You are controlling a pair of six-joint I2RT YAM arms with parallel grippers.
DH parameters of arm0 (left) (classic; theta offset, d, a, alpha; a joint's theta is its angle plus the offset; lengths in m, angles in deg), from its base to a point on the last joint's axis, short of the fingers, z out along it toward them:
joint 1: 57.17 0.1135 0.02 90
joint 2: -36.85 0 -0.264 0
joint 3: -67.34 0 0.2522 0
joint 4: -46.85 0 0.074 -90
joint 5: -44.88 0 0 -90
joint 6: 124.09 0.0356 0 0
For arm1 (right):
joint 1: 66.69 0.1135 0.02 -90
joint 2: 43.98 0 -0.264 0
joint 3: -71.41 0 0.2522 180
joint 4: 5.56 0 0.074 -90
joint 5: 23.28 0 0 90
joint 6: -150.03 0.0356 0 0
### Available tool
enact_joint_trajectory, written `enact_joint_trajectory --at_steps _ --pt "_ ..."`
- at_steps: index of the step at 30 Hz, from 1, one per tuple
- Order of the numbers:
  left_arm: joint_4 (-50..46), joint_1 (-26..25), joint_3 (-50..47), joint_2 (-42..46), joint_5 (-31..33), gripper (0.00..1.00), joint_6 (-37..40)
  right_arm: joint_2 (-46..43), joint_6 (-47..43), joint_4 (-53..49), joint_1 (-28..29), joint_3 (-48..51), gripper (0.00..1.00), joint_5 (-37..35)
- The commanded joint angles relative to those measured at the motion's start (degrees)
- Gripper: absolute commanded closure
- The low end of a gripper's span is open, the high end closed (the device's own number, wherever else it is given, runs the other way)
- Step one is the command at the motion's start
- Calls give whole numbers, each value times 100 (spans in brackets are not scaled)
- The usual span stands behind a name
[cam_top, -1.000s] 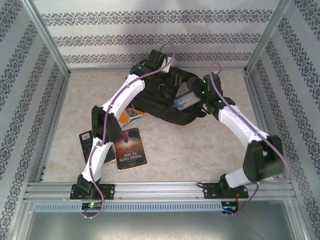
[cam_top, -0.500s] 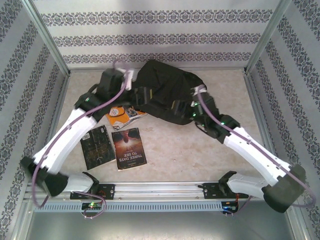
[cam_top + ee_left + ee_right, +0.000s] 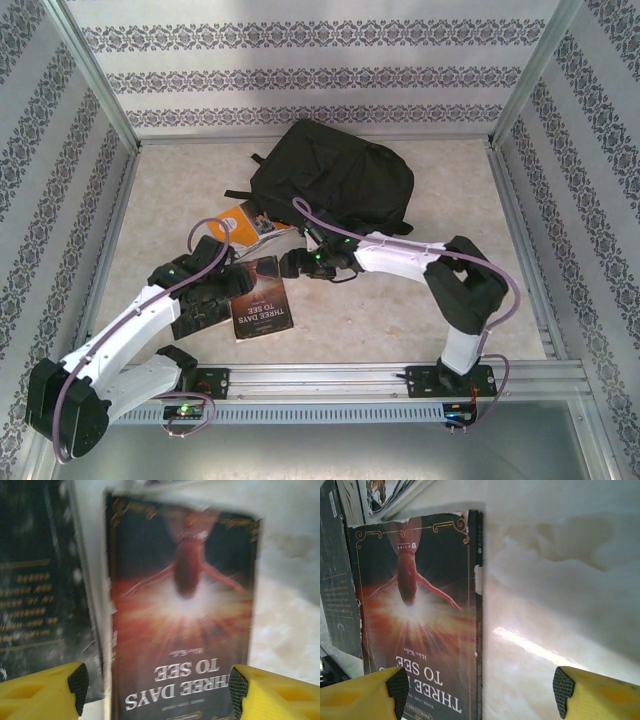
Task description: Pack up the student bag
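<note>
Three books lay loose centre-left in the top view: Three Days to See point(image 3: 260, 297), a dark book point(image 3: 205, 318) just left of it, and an orange book point(image 3: 250, 225) above, beside the student bag point(image 3: 335, 180). The bag lay flat at upper centre; couldn't tell if its zip was open. Left gripper point(image 3: 228, 284) and right gripper point(image 3: 291, 265) flanked Three Days to See, presumably the next item to pack.

Left wrist view: left gripper point(image 3: 155, 690) wide, yellow fingers point(image 3: 45, 692) straddling the cover's width, nothing held. Probably lining up an edge grab.

Right wrist view: right gripper point(image 3: 477, 695) wide, empty, the book's right edge between its fingers.

Tabletop point(image 3: 400, 310) was pale, marbled and slick-looking. Patterned wallpaper walls point(image 3: 320, 70), aluminium frame point(image 3: 320, 375).
</note>
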Motion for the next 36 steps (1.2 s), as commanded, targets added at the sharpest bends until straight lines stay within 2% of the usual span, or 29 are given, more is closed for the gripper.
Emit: enact_joint_trajectory --at_steps 1,10,21,25,31,36 --pt "317 100 -365 136 161 26 -546 277 204 253 72 -431 24 342" --pt "1212 142 -1060 -285 -14 33 -738 1131 335 152 91 -902 25 340" --pt "1691 142 -1368 -657 -88 56 -609 1502 779 741 232 -979 36 936" --pt "1790 142 -1400 -766 -173 61 -537 1424 1103 1198 186 -730 38 1146" --pt "1931 146 -1497 -859 -286 71 -427 1099 1908 2563 -21 -122 44 1871" --pt "1886 149 -1480 -867 -260 73 -342 972 2013 2942 -58 -20 46 2307"
